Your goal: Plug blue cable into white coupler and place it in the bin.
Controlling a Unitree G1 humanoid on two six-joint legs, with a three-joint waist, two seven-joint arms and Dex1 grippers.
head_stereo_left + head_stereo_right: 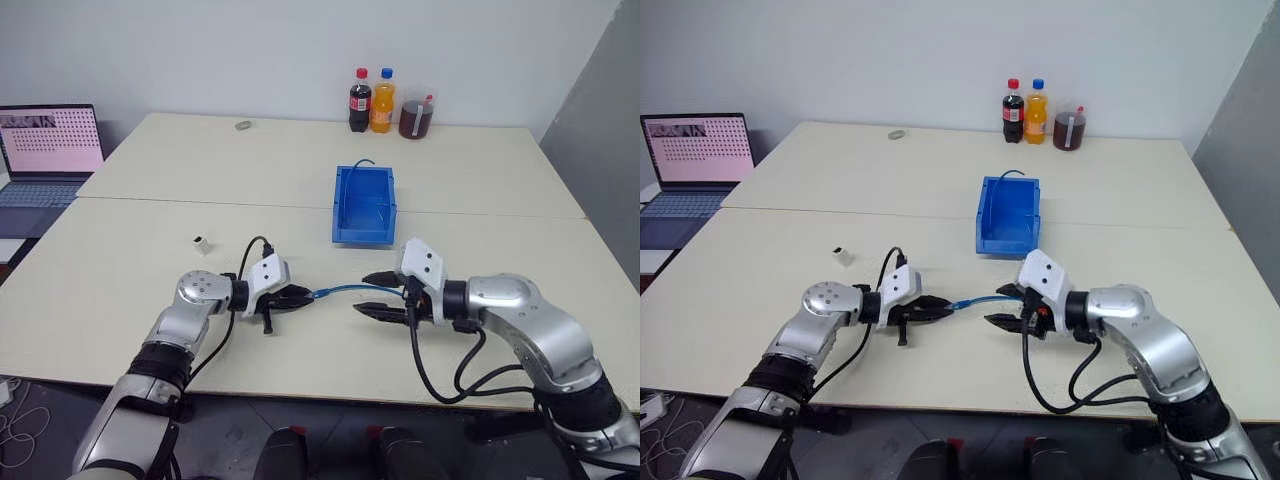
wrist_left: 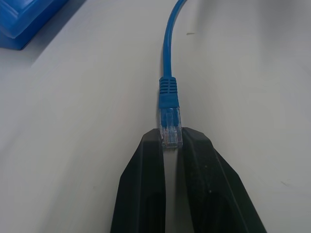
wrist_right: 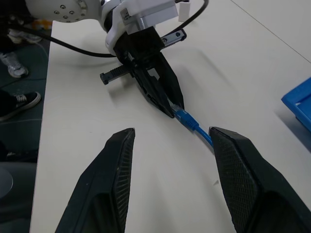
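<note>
**Blue cable pinched at its plug, coupler still apart**

Blue cable (image 1: 345, 290) lies on the desk (image 1: 150, 290) between the two arms, its far end running towards the right pincer (image 1: 375, 295). Left pincer (image 1: 300, 297) is pressed together on the clear plug (image 2: 170, 127); the left wrist view shows only the plug's front tip caught between the fingertips. Right pincer stands spread, one finger either side of the cable, gripping nothing. Coupler (image 1: 202, 243) sits on the desk well apart from both arms, beyond the left arm. Bin (image 1: 365, 205) stands farther back, near mid-desk; a second blue cable seems to lie in it, though this is hard to make out.

Risks, as judged: the grip is shallow, so the plug may twist or slip when pushed against the socket. The coupler is loose and light and would likely slide unless the right pincer holds it. The trailing cable may drag across the desk and pull the plug askew.
</note>
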